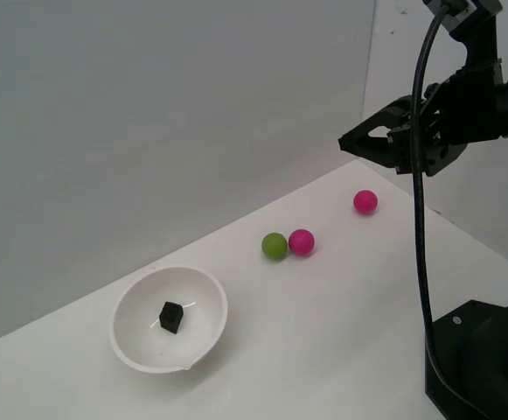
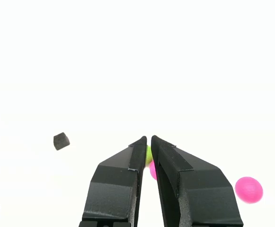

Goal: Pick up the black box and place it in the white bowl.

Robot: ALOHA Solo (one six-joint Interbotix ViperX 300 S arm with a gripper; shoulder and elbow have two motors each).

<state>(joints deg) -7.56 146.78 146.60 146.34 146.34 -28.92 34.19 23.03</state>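
The black box (image 1: 170, 317) is a tiny matte cube lying inside the white bowl (image 1: 133, 350), near its middle, at the exterior view's left. In the wrist view the black box (image 2: 61, 141) shows as a small dark cube against washed-out white; the bowl's outline cannot be made out there. My gripper (image 1: 344, 141) hangs high above the table at the exterior view's right, far from the bowl. Its fingers (image 2: 128, 175) are closed together with nothing between them, tips at my gripper (image 2: 148, 139).
A green ball (image 1: 274, 246) touches a pink ball (image 1: 302, 241) mid-table. Another pink ball (image 1: 365, 201) lies farther back. The black robot base (image 1: 481, 359) stands at the lower right, with a cable (image 1: 421, 219) hanging in front. The table's edge runs along the wall.
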